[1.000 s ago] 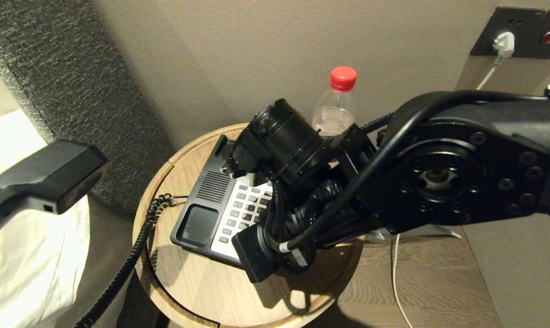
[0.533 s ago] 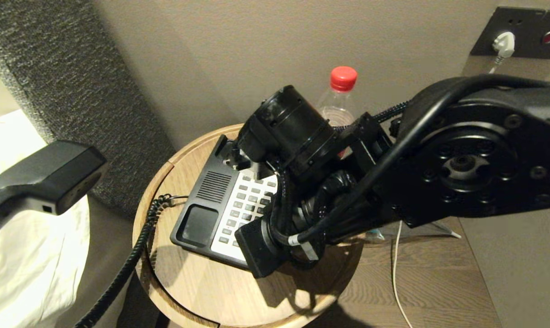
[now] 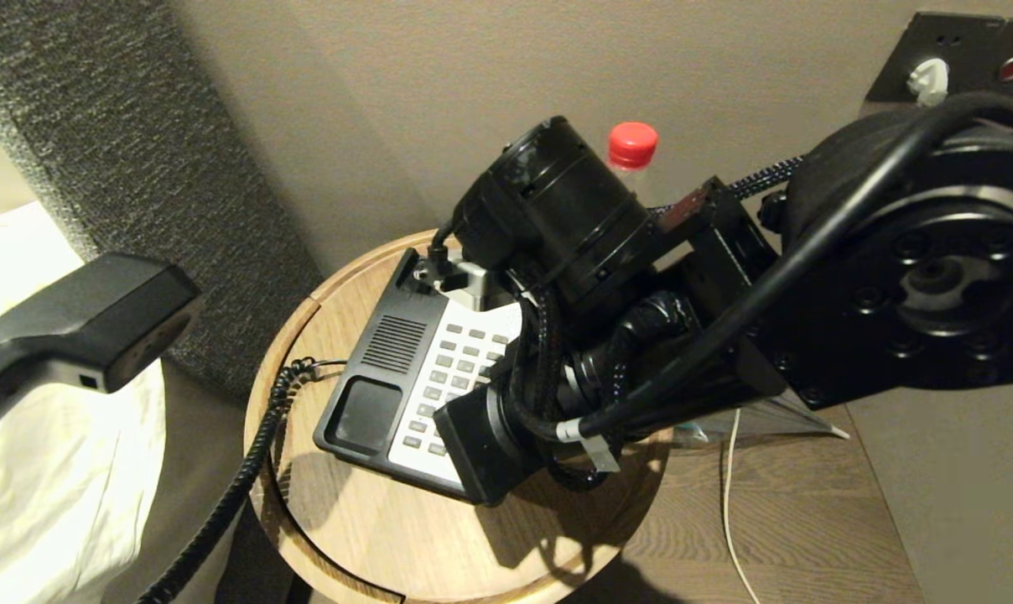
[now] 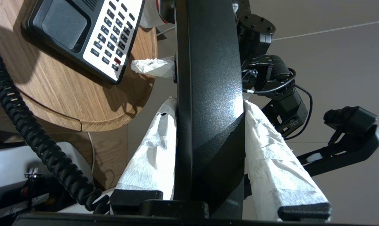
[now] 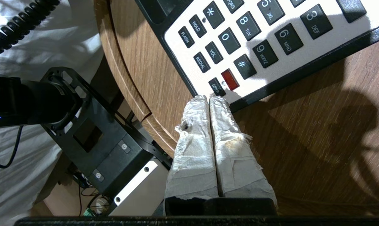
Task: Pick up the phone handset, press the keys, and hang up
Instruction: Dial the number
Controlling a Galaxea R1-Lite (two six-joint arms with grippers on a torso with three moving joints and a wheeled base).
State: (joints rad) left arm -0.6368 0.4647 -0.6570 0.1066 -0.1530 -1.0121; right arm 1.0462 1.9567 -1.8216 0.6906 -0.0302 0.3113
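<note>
Two arms share the job; the left gripper [image 4: 208,103] pinches the phone handset [image 3: 79,323] between its wrapped fingers [image 4: 148,150], holding it out to the left, clear of the round table [image 3: 372,537], so the phone base [image 3: 414,377] lies uncovered; the right gripper [image 5: 212,99], fingertips pressed together into one blunt point, hangs over the keypad's near corner beside the red key [image 5: 230,79]; the coiled cord [image 3: 246,470] drapes over the table's left edge; open wood lies in front

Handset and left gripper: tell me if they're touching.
Touching. The left wrist view shows the left gripper with both white-wrapped fingers pressed against the sides of the black handset.
</note>
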